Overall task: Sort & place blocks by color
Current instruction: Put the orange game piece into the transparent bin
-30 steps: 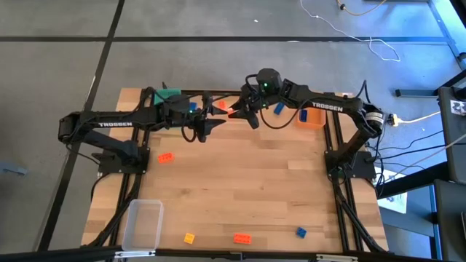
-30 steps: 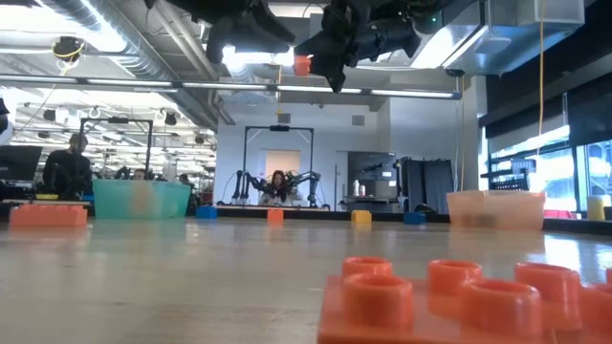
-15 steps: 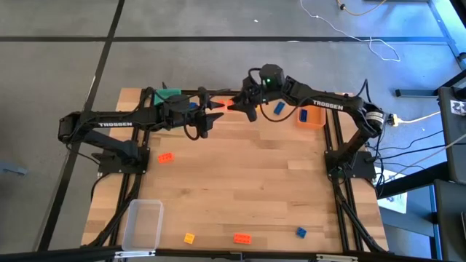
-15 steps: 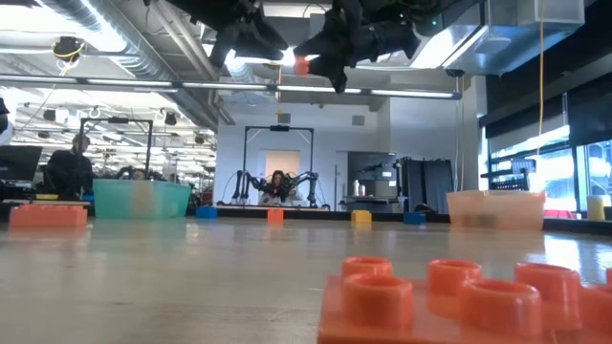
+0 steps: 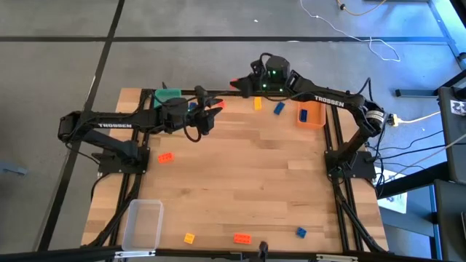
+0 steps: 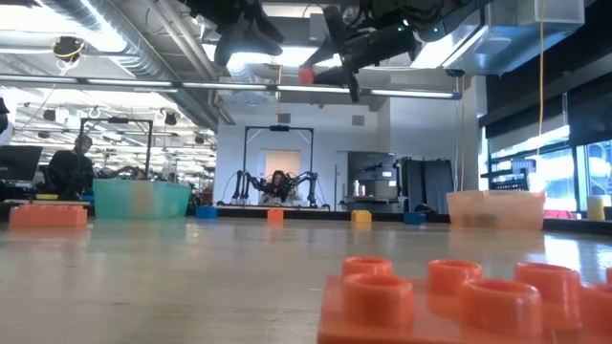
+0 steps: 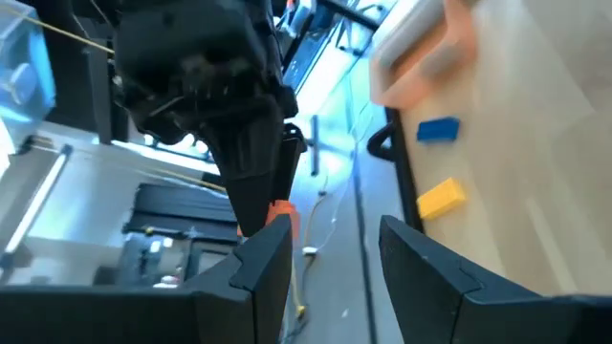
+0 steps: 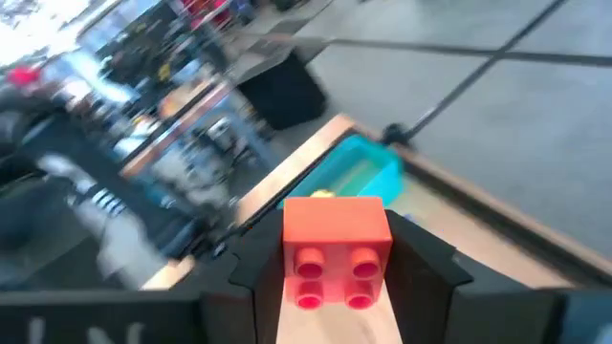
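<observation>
Red brick (image 8: 336, 250) pinched in right gripper (image 5: 237, 85) jaws, high over the bench's (image 5: 247, 182) 12 o'clock edge.
Looks light, rigid, slick plastic; best gripped on flat sides, as now. Left gripper (image 5: 212, 114) at 9 o'clock of it, jaws part-open, empty. Green bin (image 5: 169, 95) further toward 9; loose blocks (image 5: 241, 237) along 6 o'clock edge.

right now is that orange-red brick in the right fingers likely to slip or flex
Probably neither. The orange-red brick looks like hard moulded plastic with studs, so likely stiff and light. The right gripper clamps its flat sides squarely between both fingers. Glossy plastic could slide if bumped, though.
</observation>
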Available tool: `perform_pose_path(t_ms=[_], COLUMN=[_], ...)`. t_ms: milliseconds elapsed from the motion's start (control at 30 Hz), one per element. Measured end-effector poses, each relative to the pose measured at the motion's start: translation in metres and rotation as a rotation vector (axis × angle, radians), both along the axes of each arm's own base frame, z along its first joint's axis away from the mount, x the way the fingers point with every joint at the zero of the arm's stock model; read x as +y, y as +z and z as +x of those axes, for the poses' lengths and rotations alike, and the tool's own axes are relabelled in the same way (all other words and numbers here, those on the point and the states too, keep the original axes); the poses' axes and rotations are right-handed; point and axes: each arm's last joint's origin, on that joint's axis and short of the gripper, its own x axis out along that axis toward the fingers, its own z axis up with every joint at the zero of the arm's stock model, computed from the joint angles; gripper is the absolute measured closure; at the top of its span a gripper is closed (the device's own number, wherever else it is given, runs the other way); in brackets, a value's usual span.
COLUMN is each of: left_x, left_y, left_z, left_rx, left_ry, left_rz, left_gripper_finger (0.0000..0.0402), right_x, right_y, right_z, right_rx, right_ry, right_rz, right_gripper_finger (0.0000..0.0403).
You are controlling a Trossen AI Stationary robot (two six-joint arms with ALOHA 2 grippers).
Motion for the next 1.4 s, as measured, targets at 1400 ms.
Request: perform_pose_path(t_ms=[1400], left_x=[-0.003], left_y=[-0.022], left_z=[-0.004], left_rx=[0.081], left_ry=[-0.192], left_rz=[-0.375], left_gripper_finger=[0.0253], right_x=[0.073], right_y=[-0.052], right_z=[-0.007], right_rx=[0.597], right_ry=[0.687], right_rz=[-0.387], right_gripper_finger=[0.0263])
